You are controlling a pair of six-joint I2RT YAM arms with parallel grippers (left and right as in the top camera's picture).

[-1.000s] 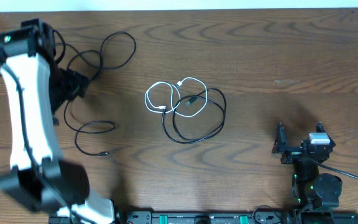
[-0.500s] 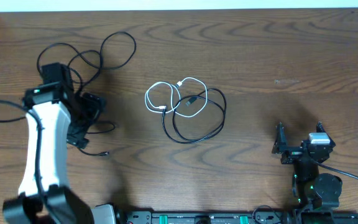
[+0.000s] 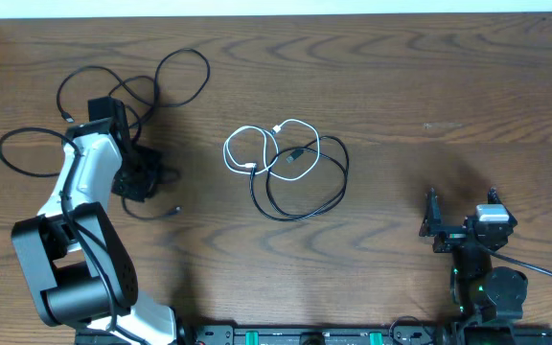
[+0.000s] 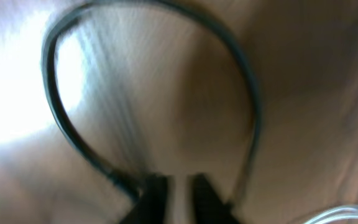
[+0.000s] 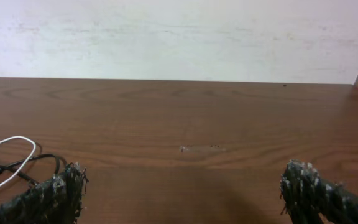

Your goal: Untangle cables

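- Left arm (image 3: pixel 82 177) pulls back from the 9 o'clock edge and folds toward its base at 7 o'clock. It now sits low over the left black cable (image 4: pixel 53 111).
- Left gripper (image 4: pixel 179 190) goes from wide apart to nearly together. The wrist view is blurred, so I can't tell if cord is pinched between the fingers.
- That cable's plug end (image 3: pixel 172 213) has slid a bit toward 12 o'clock, and its loops at 10 o'clock hold their shape.
- Centre tangle is unchanged: white cable (image 3: pixel 278 128) laced through the second black cable (image 3: pixel 344 177).
- Right gripper (image 5: pixel 182 186) is parked at 4 o'clock with jaws wide and nothing in them, same as before.
- Risk: the claw closes beside the cord, not on it, so the pull comes up empty.
- Risk: if it does hold, the 10 o'clock loops overlap, and a fast drag could cinch them into a knot.
- Risk: the arm's own thick cord lies near, so it could snag or get grabbed by mistake.
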